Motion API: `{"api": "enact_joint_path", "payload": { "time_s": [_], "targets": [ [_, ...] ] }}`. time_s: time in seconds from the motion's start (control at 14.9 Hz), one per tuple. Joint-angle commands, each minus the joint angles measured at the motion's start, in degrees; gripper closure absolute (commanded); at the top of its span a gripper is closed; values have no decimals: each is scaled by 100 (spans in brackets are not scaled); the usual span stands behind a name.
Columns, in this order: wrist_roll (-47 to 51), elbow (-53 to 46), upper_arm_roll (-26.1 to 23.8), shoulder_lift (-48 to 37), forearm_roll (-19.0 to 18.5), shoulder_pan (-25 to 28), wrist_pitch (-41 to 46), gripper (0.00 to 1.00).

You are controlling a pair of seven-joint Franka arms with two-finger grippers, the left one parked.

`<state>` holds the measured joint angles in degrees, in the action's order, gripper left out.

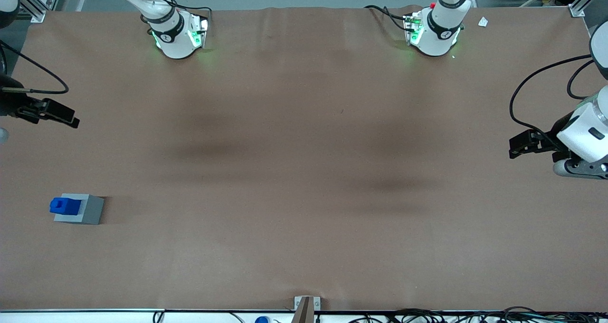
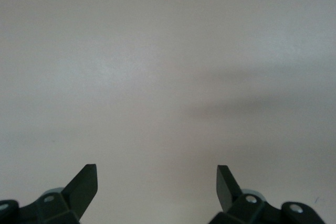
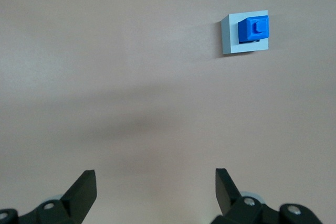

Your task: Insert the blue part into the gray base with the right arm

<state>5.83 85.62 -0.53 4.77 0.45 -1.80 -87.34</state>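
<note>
The gray base (image 1: 90,210) stands on the brown table near the working arm's end. The blue part (image 1: 64,205) sits in the base's top opening and sticks up out of it. Both also show in the right wrist view, the blue part (image 3: 254,29) on the gray base (image 3: 229,38). My right gripper (image 1: 71,118) hangs above the table, farther from the front camera than the base and well apart from it. In the wrist view the right gripper (image 3: 156,182) is open and empty, with bare table between its fingers (image 3: 84,184).
The two arm bases (image 1: 178,38) (image 1: 434,33) stand at the table edge farthest from the front camera. A small white scrap (image 1: 483,22) lies near the parked arm's base. A metal bracket (image 1: 306,306) and cables run along the nearest edge.
</note>
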Motion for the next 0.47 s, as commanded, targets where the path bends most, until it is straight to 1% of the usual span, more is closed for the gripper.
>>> {"api": "enact_joint_path", "payload": {
  "time_s": [0.0,0.4],
  "targets": [
    [103,165,18,-239,-125,110,-2,0],
    [77,200,35,-362,-133,127,51,0]
  ]
}}
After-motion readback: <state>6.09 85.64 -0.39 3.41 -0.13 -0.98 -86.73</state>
